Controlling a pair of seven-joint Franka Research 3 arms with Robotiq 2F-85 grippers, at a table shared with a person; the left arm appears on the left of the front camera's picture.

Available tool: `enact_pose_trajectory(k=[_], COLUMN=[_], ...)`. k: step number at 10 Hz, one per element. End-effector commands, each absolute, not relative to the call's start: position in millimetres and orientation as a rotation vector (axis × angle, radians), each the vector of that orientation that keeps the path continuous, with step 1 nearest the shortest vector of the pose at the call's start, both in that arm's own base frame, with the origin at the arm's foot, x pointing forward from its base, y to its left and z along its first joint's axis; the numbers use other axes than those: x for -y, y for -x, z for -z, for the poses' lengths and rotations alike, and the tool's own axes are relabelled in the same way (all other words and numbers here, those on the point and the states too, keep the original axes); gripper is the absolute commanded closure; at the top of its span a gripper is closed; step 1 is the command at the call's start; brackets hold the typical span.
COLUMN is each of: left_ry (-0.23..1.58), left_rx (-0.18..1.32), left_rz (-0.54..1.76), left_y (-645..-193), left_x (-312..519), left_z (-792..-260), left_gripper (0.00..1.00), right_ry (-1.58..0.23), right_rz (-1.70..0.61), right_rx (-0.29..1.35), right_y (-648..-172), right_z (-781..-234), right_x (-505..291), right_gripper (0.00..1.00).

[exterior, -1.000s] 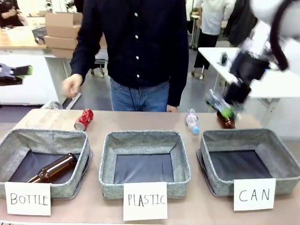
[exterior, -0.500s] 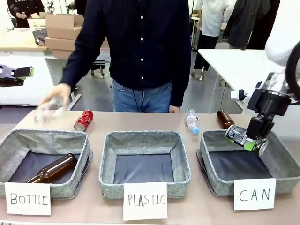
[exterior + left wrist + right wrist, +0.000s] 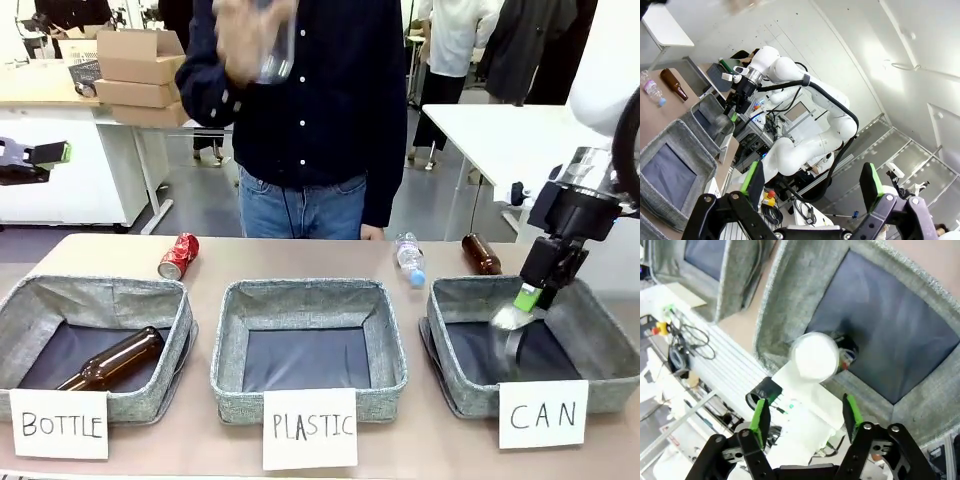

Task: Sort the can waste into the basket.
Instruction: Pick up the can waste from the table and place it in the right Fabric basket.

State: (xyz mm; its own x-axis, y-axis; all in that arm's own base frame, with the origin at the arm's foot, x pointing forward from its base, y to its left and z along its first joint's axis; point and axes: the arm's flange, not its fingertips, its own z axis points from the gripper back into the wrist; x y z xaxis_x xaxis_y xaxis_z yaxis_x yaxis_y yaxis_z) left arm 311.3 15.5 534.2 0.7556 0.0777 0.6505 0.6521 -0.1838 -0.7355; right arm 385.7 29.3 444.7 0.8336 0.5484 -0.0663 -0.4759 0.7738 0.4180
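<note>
Right arm [image 3: 608,70] stood at upper right, wrist bent down and toward middle. Right gripper [image 3: 530,298] hung low over right end of table [image 3: 300,255], fingers pointing down and slightly left, jaws apart, green pads facing each other. Left gripper [image 3: 50,160] hovered high near left end of table, fingers about level, pointing right, jaws wide apart.

place: robotics lab | signs: white jointed robot arm [image 3: 785,67] on a stand | red stop button on a yellow box [image 3: 769,195] | loose black cables [image 3: 687,347] | white work table [image 3: 490,125] | stacked brown cardboard boxes [image 3: 140,70]
</note>
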Motion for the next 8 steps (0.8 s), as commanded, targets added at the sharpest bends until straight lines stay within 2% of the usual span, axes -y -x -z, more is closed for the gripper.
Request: enact_pose_trajectory(k=[1, 5, 7, 8], left_ry=[1.718, 1.718, 1.718, 1.718], left_rx=[0.605, 0.605, 0.605, 0.605], left_rz=[0.586, 0.586, 0.586, 0.586], left_y=[-310.8, -310.8, -310.8, -310.8], left_x=[-14.2, -14.2, -14.2, -14.2], left_z=[-536.3, -536.3, -536.3, -536.3], left_gripper=[0.00, 0.00, 0.00, 0.00], right_ry=[-0.410, -0.523, -0.698, -0.985], right_rz=[-0.519, -0.457, -0.418, -0.348], right_rx=[-0.170, -0.101, 0.013, 0.136], right_y=[-380.7, -384.4, -383.0, -377.5], right_z=[-442.2, -447.9, -458.3, -475.5], right_x=[-30.4, -24.2, -13.8, -5.2], right_gripper=[0.00, 0.00, 0.00, 0.00])
